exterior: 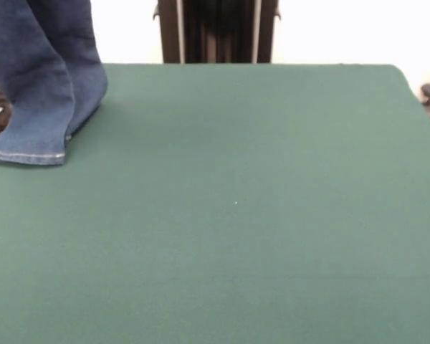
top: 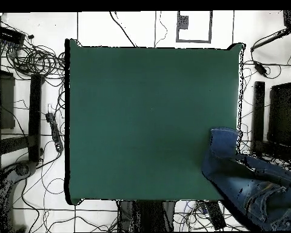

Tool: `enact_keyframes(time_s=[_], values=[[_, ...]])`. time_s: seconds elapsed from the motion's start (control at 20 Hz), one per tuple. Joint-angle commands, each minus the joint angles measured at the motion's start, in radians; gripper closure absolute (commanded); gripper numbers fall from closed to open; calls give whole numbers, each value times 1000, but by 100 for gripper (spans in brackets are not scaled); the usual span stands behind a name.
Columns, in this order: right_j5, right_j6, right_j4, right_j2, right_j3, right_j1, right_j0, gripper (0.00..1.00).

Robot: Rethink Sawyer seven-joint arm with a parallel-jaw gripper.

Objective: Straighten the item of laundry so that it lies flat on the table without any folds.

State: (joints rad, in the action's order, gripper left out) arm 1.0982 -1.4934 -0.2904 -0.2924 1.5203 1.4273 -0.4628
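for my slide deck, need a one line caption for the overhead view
Small blue denim jeans hang partly over one corner of the dark green felt table, gripper out of view.

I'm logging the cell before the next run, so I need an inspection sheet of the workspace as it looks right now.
Surface: the table, dark green top, bare apart from the jeans at one corner.
Job's things: the jeans hang down from above at the table's edge, not lying flat; in the front view a leg hem touches the top, and the overhead view shows most of the denim beyond the edge.
Clutter: nothing seen on the table.
Grippers: nothing seen in either view.
Cables: many loose cables on the floor beside the table.
Surroundings: white tiled floor; black stands alongside; the pedestal behind the table.
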Motion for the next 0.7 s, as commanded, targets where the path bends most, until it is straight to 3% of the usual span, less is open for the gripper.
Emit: enact_keyframes(time_s=[0.05, 0.4, 0.7], values=[[92, 350, 29, 99, 26, 30, -3, 100], [-16, 244, -2, 14, 203, 94, 31, 100], [-85, 306, 35, -49, 317, 127, -43, 100]])
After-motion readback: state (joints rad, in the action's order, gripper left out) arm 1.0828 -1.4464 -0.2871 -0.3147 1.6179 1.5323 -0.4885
